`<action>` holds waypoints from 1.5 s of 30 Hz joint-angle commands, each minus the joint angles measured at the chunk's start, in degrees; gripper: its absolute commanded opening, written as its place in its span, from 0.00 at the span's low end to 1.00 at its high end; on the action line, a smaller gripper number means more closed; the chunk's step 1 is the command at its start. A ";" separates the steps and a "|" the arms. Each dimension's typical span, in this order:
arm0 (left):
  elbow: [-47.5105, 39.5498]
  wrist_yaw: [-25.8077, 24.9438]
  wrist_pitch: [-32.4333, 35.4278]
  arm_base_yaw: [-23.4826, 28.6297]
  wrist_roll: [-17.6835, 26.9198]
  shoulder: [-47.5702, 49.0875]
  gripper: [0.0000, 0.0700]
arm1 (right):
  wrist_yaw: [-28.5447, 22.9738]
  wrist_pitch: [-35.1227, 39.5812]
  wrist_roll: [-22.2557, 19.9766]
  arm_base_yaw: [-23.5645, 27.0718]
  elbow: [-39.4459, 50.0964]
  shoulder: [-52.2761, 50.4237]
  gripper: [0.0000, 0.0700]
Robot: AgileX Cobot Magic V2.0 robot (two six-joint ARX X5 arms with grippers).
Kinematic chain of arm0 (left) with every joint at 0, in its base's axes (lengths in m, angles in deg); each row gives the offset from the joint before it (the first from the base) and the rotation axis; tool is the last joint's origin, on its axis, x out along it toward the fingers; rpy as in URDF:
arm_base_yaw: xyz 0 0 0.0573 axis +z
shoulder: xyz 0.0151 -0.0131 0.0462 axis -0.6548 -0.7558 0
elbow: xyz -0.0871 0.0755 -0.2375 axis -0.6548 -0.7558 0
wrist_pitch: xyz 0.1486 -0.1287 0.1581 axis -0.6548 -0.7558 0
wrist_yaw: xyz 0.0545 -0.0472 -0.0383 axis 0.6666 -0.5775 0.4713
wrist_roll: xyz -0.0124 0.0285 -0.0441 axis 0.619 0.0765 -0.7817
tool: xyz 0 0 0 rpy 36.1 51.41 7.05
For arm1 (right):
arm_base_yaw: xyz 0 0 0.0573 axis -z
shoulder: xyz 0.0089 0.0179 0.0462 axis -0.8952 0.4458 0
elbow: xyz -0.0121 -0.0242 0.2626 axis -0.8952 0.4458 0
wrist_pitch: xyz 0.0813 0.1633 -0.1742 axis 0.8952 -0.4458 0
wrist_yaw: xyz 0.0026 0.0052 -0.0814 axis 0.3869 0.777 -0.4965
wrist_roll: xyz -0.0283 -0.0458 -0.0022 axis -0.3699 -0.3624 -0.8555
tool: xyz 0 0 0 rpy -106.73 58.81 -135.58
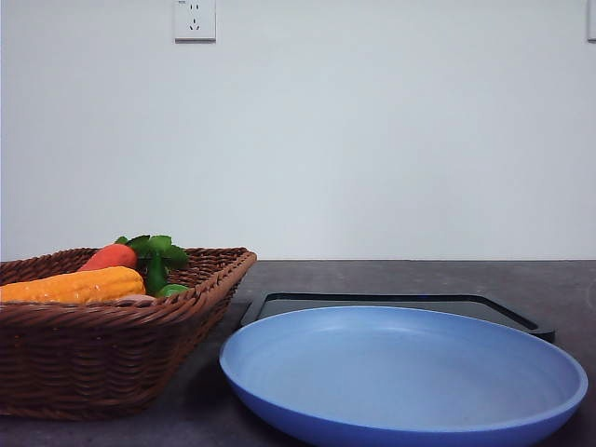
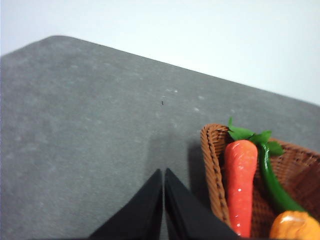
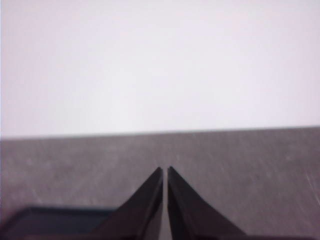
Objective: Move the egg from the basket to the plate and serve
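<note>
Basket (image 1: 112, 363) rim just beside plate (image 1: 521, 410)

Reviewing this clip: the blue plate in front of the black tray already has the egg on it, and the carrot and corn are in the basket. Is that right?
Not quite. The blue plate is bare; no egg lies on it, as the front view shows. The rest holds: the plate sits in front of the black tray, and the carrot and corn are in the basket.

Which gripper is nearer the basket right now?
Left. The left gripper hangs just outside the basket rim, beside the carrot. The right gripper is over bare table with the black tray corner below it.
</note>
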 commanded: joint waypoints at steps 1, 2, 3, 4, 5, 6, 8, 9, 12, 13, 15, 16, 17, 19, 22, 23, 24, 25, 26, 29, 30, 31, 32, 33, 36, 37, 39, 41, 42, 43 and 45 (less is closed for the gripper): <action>-1.53 -0.26 0.28 0.07 -4.31 0.09 0.00 | 0.00 2.49 4.09 0.07 0.28 -0.15 0.00; -1.51 -0.38 0.29 0.07 -4.66 0.09 0.00 | 0.00 3.40 5.02 0.07 0.20 -0.15 0.00; -1.49 -0.81 0.41 0.04 -4.76 0.09 0.00 | 0.00 4.57 5.78 0.07 0.13 -0.15 0.00; -1.49 -1.56 0.55 0.07 -4.76 0.09 0.00 | 0.00 5.56 6.65 0.07 0.06 -0.15 0.00; -1.40 -2.60 0.52 0.07 -4.74 0.09 0.00 | -0.02 6.52 7.37 0.07 0.00 -0.15 0.00; -1.36 -3.66 0.52 0.07 -4.72 0.09 0.00 | -0.04 7.30 8.17 0.07 0.00 -0.15 0.00; -1.13 -5.91 0.48 0.07 -4.72 0.09 0.00 | -0.13 8.42 9.73 0.07 -0.05 -0.15 0.00; -0.94 -6.86 0.44 0.07 -4.76 0.07 0.00 | -0.09 8.44 10.99 0.07 -0.19 -0.15 0.00; 0.42 -9.05 -0.12 0.07 -4.74 -0.15 0.00 | -0.09 7.92 14.18 0.07 -1.08 -0.15 0.00; 1.22 -9.74 -0.47 0.07 -4.74 -0.27 0.00 | -0.11 6.83 14.58 0.07 -1.81 -0.13 0.00; 3.06 -10.40 -1.49 0.07 -4.76 -0.81 0.00 | -0.11 2.43 14.62 0.07 -3.95 -0.07 0.00; 4.20 -10.49 -2.11 0.04 -5.10 -1.35 0.00 | -0.18 -0.48 14.56 0.07 -5.26 0.05 0.00; 5.38 -10.53 -2.80 0.06 -5.58 -1.96 0.00 | -0.33 -3.52 14.53 0.07 -6.73 0.41 0.00; 8.01 -11.00 -4.23 0.04 -5.62 -3.86 0.00 | -0.57 -9.75 14.43 0.09 -10.05 1.71 0.00; 11.87 -11.86 -5.66 0.04 -5.55 -7.63 0.00 | -0.92 -15.87 13.86 0.09 -14.93 5.12 0.00; 13.38 -12.49 -5.99 0.04 -5.50 -9.41 0.00 | -0.91 -17.45 13.52 0.07 -16.47 6.64 0.00; 14.68 -13.50 -6.07 0.04 -5.34 -11.13 0.00 | -0.77 -18.19 13.40 0.07 -17.61 7.86 0.00; 16.10 -14.85 -6.08 0.04 -5.09 -13.14 0.00 | -0.26 -19.07 12.80 0.07 -19.07 9.52 0.00; 17.32 -16.03 -6.10 0.04 -4.94 -14.90 0.00 | 0.35 -19.68 11.95 0.07 -20.25 10.92 0.00; 21.36 -20.89 -6.22 0.04 -4.87 -21.20 0.00 | 2.19 -22.55 9.90 0.07 -24.34 15.94 0.00; 22.66 -22.50 -6.46 0.04 -4.85 -23.27 0.00 | 2.63 -23.61 9.80 0.07 -25.45 17.26 0.00; 24.15 -24.25 -6.95 0.04 -4.85 -25.58 0.00 | 3.25 -25.00 9.66 0.07 -26.77 19.05 0.00; 25.44 -25.57 -7.61 0.04 -4.82 -27.58 0.00 | 3.71 -26.33 9.51 0.07 -27.97 20.66 0.00; 26.77 -26.77 -8.38 0.02 -4.57 -29.68 0.00 | 4.29 -27.60 9.49 0.07 -29.11 22.32 0.00; 30.67 -31.41 -11.48 -0.54 -1.82 -36.13 0.00 | 8.37 -31.59 8.88 0.07 -31.91 27.11 0.00; 31.89 -32.65 -12.63 -0.98 -0.81 -38.31 0.00 | 10.51 -33.04 8.59 0.07 -32.70 28.82 0.00; 33.76 -34.63 -14.74 -1.97 0.80 -41.90 0.00 | 14.71 -35.50 7.82 0.07 -33.56 31.84 0.00; 35.33 -36.55 -16.68 -3.30 1.95 -45.34 0.00 | 18.85 -37.71 7.02 0.07 -33.77 35.07 0.00; 35.85 -37.66 -17.35 -3.95 2.37 -46.81 0.00 | 20.38 -38.78 6.45 0.07 -33.77 36.49 0.00; 36.26 -38.91 -17.81 -4.77 2.58 -48.40 0.00 | 21.88 -40.29 6.08 0.07 -33.77 38.24 0.00; 36.41 -40.70 -17.32 -6.12 2.62 -50.82 0.00 | 23.50 -42.80 5.84 -0.02 -33.77 41.45 0.00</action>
